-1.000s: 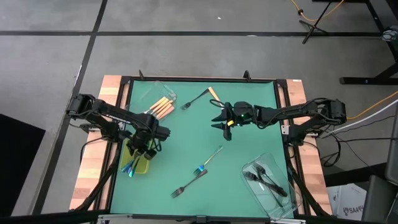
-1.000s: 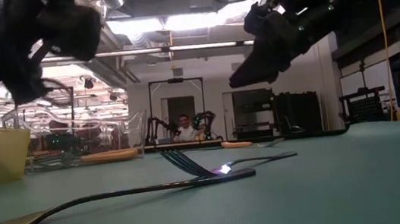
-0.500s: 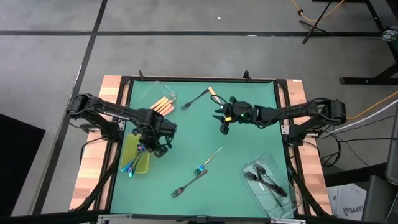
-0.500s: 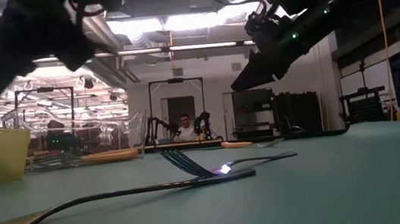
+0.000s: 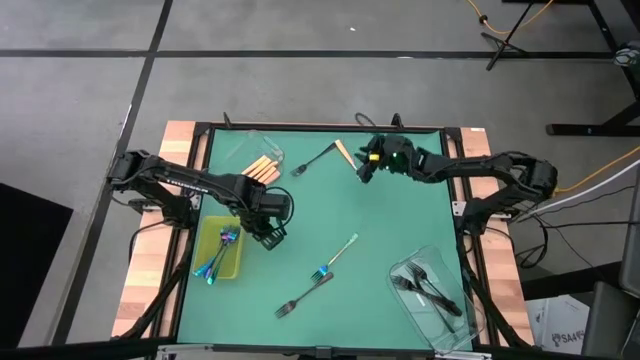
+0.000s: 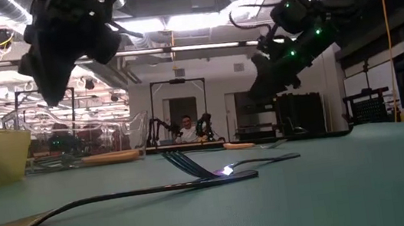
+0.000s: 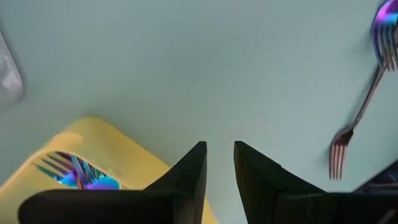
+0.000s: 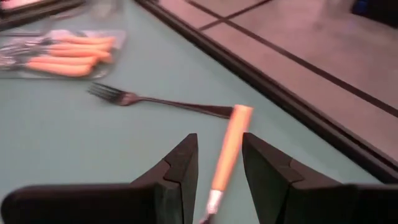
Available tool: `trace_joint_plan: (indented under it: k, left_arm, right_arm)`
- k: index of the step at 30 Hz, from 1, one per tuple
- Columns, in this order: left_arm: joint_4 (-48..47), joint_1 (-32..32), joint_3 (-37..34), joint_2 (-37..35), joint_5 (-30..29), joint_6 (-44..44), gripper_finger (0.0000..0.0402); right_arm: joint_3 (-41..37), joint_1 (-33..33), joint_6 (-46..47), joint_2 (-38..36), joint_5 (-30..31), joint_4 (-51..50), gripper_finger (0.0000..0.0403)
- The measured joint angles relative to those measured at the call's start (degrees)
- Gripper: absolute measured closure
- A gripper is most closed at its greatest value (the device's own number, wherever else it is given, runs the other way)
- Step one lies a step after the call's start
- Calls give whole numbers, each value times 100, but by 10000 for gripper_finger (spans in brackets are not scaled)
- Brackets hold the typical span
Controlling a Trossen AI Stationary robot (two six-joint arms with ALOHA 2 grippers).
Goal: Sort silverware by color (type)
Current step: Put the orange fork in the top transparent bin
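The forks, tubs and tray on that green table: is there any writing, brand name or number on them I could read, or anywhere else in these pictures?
None can be read on the forks, tubs or tray in any view.
The orange-handled fork, the dark fork, the yellow tray and the clear tub bear no visible lettering.
A white box on the floor at the right of the high view has partly readable lettering, with "SA" in it.

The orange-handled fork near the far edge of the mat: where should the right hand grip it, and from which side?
Grip the orange-handled fork at mid-handle, from above: it lies flat, and the right hand is still well above it, open.
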Motion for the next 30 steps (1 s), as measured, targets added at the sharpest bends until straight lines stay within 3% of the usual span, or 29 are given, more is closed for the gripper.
trace_joint_plan:
  k: [6,15,30]
  left_arm:
    - [24,0,-1,0,-317,0,327]
    - [57,-2,-1,0,-477,0,327]
    - [127,0,0,0,-679,-2,327]
  right_arm:
    - [2,-361,14,243,-87,1,286]
    - [0,-364,-8,1284,-698,808,286]
    - [0,-366,-21,2026,-646,1089,286]
